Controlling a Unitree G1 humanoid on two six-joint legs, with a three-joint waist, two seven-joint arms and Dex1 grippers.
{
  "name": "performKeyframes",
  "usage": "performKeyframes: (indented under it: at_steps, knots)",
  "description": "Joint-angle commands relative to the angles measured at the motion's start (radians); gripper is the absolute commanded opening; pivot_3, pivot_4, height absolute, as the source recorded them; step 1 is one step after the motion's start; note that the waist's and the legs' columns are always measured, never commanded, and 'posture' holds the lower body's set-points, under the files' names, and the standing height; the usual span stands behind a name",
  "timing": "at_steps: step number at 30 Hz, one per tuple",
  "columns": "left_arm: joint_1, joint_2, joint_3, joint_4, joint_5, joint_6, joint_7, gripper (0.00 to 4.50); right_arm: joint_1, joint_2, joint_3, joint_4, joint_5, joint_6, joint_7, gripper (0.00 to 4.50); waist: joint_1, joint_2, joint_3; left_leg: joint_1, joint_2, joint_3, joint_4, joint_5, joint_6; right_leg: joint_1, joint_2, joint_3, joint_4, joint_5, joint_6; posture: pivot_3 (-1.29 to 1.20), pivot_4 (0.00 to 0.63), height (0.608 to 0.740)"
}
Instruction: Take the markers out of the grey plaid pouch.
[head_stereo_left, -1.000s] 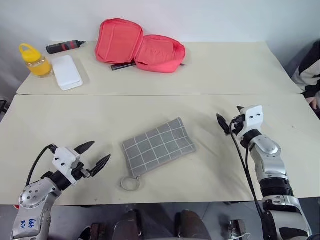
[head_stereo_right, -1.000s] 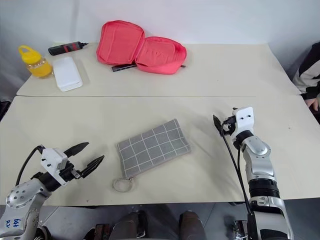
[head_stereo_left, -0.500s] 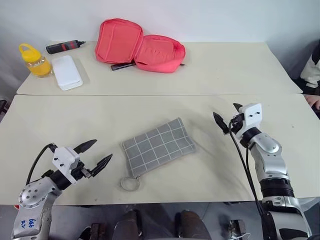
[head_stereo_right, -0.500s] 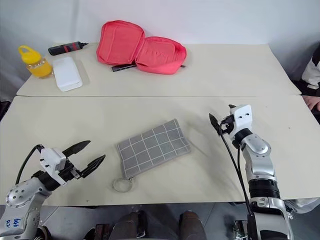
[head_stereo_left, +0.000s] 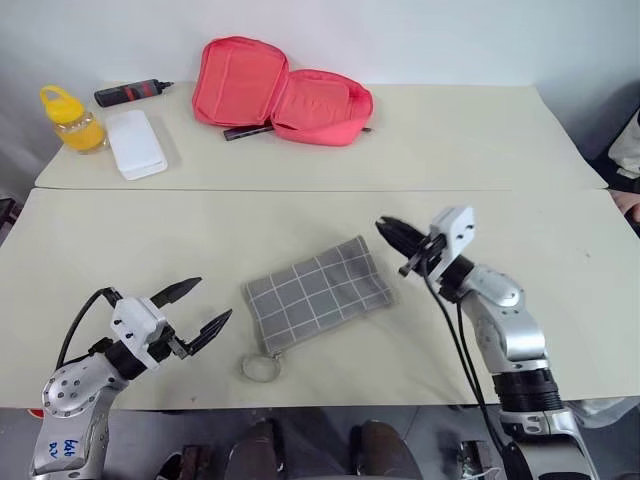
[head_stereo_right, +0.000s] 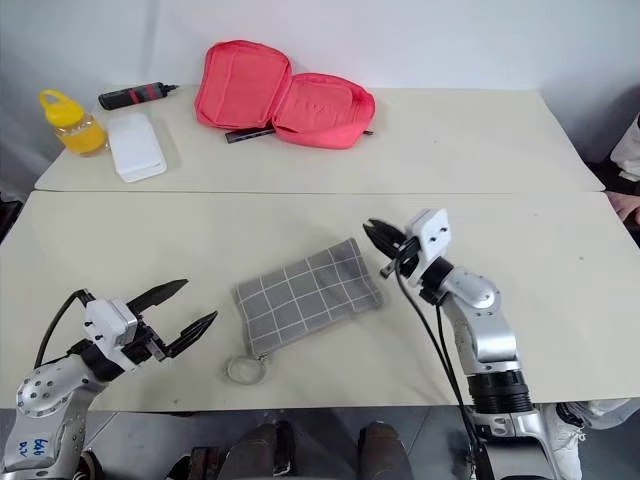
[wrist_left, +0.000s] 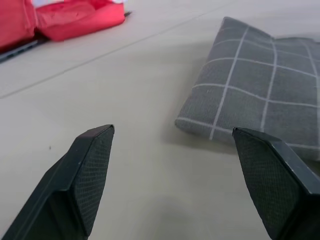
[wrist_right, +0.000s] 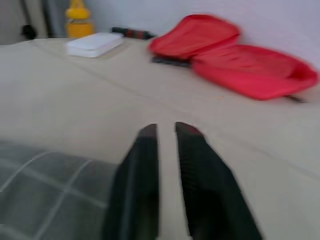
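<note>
The grey plaid pouch (head_stereo_left: 315, 290) lies flat and closed in the middle of the near table, its metal ring (head_stereo_left: 258, 368) toward the front edge. The markers are hidden. My right gripper (head_stereo_left: 388, 226) hovers just off the pouch's far right corner, pointing left, its fingers (wrist_right: 145, 137) shut with nothing between them. In the right wrist view the pouch (wrist_right: 40, 185) sits low beside the fingers. My left gripper (head_stereo_left: 212, 300) stands open to the left of the pouch, a short gap away. The left wrist view shows the pouch (wrist_left: 260, 100) beyond the open left gripper (wrist_left: 172, 132).
On the far table lie an open coral-red zip case (head_stereo_left: 280, 92), a long dark pen (head_stereo_left: 245, 132) under its edge, a black-and-red tube (head_stereo_left: 130, 93), a white box (head_stereo_left: 137, 143) and a yellow bottle (head_stereo_left: 65, 118). A person's sleeve (head_stereo_left: 628, 150) shows at the right edge.
My right gripper has swung left to the pouch's far right corner and its fingers have closed. The left gripper has stayed open in about the same place.
</note>
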Motion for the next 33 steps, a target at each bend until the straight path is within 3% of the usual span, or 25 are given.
performKeyframes:
  at_steps: [1, 11, 17, 32, 33]
  knots:
    - [0.006, 0.034, -0.021, -0.023, 0.058, -0.112, -0.036, 4.04, -0.002, -0.014, 0.04, 0.006, -0.068, -0.045, 0.011, 0.04, 0.0, 0.0, 0.0, 0.0, 0.0, 0.0, 0.0, 0.0, 0.0, 0.0, 0.0, 0.0, 0.0, 0.0, 0.0, 0.0, 0.15, 0.74]
    - [-0.004, 0.062, -0.093, 0.07, 0.189, -0.359, -0.049, 4.04, -0.059, 0.036, 0.113, 0.165, -0.233, -0.067, -0.09, 0.04, -0.005, 0.0, 0.0, 0.0, 0.001, 0.001, 0.0, 0.0, -0.001, -0.001, 0.001, 0.0, 0.0, 0.0, 0.0, 0.0, 0.15, 0.74]
    - [-0.069, 0.074, -0.107, 0.17, 0.301, -0.497, 0.018, 4.04, -0.043, 0.027, 0.111, 0.161, -0.242, -0.066, -0.083, 0.04, -0.003, 0.0, 0.0, 0.0, 0.001, 0.001, 0.0, 0.0, 0.0, -0.001, 0.0, 0.0, 0.0, 0.0, 0.0, 0.0, 0.15, 0.74]
    - [-0.232, 0.041, -0.265, 0.322, 0.442, -0.601, 0.144, 4.04, -0.029, 0.025, 0.103, 0.142, -0.239, -0.051, -0.089, 0.04, -0.001, 0.0, 0.0, 0.0, 0.001, 0.001, 0.001, 0.0, 0.0, 0.0, 0.0, -0.001, 0.002, 0.0, 0.0, 0.0, 0.15, 0.74]
    - [-0.24, 0.038, -0.273, 0.329, 0.447, -0.597, 0.153, 3.84, -0.027, 0.025, 0.103, 0.14, -0.24, -0.051, -0.09, 0.01, -0.001, 0.0, 0.0, 0.0, 0.001, 0.001, 0.001, 0.0, 0.0, 0.0, 0.0, -0.001, 0.002, 0.0, 0.0, 0.0, 0.15, 0.74]
